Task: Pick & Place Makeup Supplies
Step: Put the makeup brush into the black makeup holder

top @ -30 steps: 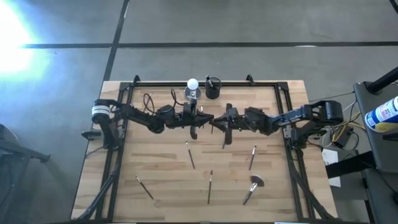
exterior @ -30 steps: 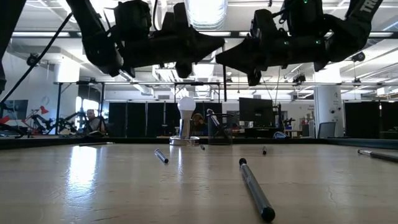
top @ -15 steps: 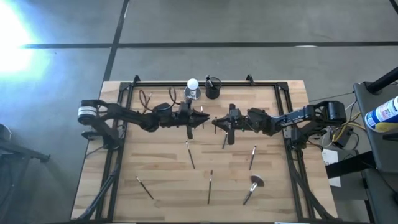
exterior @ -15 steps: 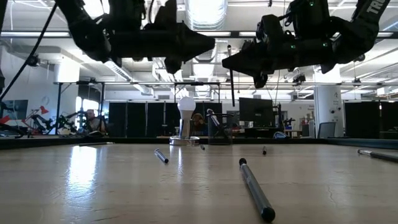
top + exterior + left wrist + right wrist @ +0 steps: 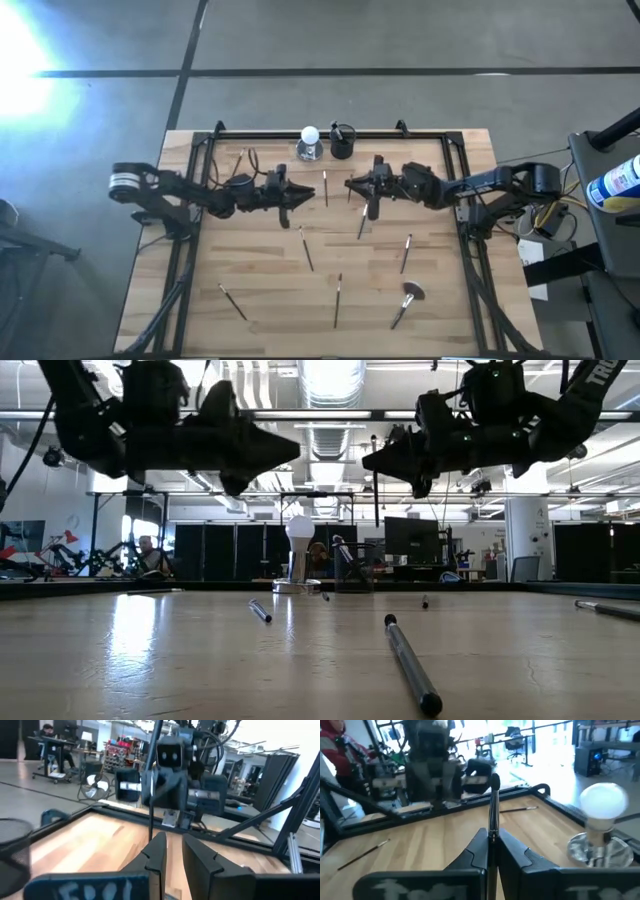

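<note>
A thin dark makeup brush (image 5: 376, 500) stands upright in the air, with my right gripper (image 5: 348, 184) shut on it right of the table's middle. My left gripper (image 5: 306, 196) hovers left of it, pointing level at the right gripper, open with nothing between its fingers (image 5: 161, 855). Several more brushes lie flat on the wooden table (image 5: 250, 270): one (image 5: 325, 187) between the grippers, one (image 5: 362, 222) under the right arm, one (image 5: 305, 248) in the middle, others nearer the front. Among those is a fluffy-headed one (image 5: 408, 297). My right gripper pinches the brush's slim shaft (image 5: 492, 822) between its two fingers. The fingers come level from the table's right side and lie across the brush. The brush stands upright, its dark end (image 5: 495, 780) above the fingers and its lower part (image 5: 377, 520) hanging clear of the table.
A white ball on a clear base (image 5: 310, 140) and a small black cup (image 5: 342, 140) stand at the far edge, close behind the grippers. A black frame (image 5: 455, 150) runs along the table's far and side edges. The near half of the table holds only scattered brushes.
My left gripper has drawn back toward the table's left edge, away from the right gripper and the upright brush. My right gripper has shifted a little toward the far edge with the brush, which stays upright and clear of the table.
</note>
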Robot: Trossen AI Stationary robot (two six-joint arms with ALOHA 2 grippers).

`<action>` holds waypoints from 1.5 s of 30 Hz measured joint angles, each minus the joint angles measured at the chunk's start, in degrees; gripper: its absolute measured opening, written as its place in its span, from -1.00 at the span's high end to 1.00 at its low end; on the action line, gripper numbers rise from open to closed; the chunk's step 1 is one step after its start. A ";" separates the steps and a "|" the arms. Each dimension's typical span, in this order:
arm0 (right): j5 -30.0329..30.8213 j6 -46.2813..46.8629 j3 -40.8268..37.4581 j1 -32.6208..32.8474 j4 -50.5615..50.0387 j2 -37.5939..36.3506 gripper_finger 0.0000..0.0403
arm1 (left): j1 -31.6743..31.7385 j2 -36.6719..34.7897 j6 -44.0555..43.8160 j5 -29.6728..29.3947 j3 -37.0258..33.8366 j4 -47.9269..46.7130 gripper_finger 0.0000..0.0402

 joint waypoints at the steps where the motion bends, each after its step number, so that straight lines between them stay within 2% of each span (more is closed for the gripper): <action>1: -0.62 0.01 0.33 -1.07 -0.85 -0.28 0.93 | 0.00 -0.07 0.02 -0.40 -0.76 0.91 0.73; 7: -2.21 -2.97 5.18 -6.59 -9.30 -0.66 0.93 | 0.00 -0.49 0.01 -0.64 -5.26 5.06 0.73; 15: -2.42 -10.03 14.13 -13.34 -20.51 -0.15 0.93 | 0.01 -0.40 0.67 -2.34 -6.95 5.29 0.73; 18: -2.41 -11.17 16.78 -15.99 -21.45 1.02 0.93 | 0.02 -0.41 0.70 -3.19 -7.37 5.32 0.73; 23: -2.41 -11.04 20.21 -20.28 -21.67 5.70 0.93 | 0.02 -0.41 0.74 -3.66 -7.71 5.31 0.73; 31: -2.39 -12.68 29.13 -25.69 -21.29 19.15 0.93 | 0.02 -0.39 1.18 -3.64 -7.75 5.31 0.73; 36: -4.56 -12.61 34.41 -26.75 -21.74 26.01 0.94 | 0.02 -0.39 0.87 -3.64 -7.82 5.29 0.73; 42: -4.98 -10.15 35.53 -26.46 -22.38 27.71 0.88 | 0.02 -0.34 0.85 -3.63 -7.88 5.25 0.73; 45: -4.82 -9.31 35.40 -26.54 -26.28 26.58 0.84 | 0.02 -0.34 0.93 -3.61 -7.88 4.82 0.73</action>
